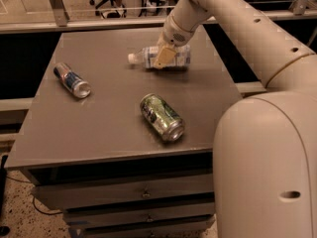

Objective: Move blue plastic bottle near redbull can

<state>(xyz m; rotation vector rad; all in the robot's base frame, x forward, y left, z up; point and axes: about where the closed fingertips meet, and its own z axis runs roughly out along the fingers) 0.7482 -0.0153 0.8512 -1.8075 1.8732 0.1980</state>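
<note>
The blue plastic bottle (142,56) lies on its side at the back middle of the grey table (109,128), white cap pointing left. My gripper (161,60) comes down from the arm above and is closing around the bottle's middle; one tan finger (163,57) shows in front of its label. The redbull can (72,79) lies on its side near the table's left edge, well to the left of the bottle and the gripper.
A fatter green patterned can (162,117) lies on its side in the middle front of the table, between bottle and front edge. My arm's large white body (267,162) fills the right side. A railing and office chairs stand behind the table.
</note>
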